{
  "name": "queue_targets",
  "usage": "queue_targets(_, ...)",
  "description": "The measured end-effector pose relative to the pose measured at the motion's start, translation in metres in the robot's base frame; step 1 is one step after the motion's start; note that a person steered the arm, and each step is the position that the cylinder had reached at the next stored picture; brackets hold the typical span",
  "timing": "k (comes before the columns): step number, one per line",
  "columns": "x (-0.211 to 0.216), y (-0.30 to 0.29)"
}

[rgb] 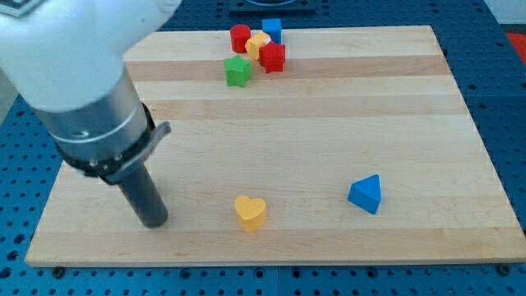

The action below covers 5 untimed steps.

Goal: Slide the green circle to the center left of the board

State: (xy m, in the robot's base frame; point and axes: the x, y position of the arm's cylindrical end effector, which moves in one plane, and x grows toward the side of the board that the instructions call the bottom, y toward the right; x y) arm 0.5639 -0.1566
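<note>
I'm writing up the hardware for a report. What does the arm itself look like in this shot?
A bulky white shell fills the view's top left. Below it sits a grey metallic cylinder ringed by a dark clamp with a small tab. From it runs a straight dark rod, ending at my tip. No cables or markings show.

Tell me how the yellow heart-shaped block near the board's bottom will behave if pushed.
The yellow heart-shaped block sits flat and squat, so it likely slides rather than tips or rolls. Its lobed outline may make it twist under an off-centre push. My tip stands apart to its left on the smooth wooden board.

No readable text or labels anywhere.
</note>
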Motion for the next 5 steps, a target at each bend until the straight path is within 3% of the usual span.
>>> queue_targets(2, -0.075, -0.001)
queue_targets(4, -0.021, 0.019)
queue_targets(5, 0.004, -0.007)
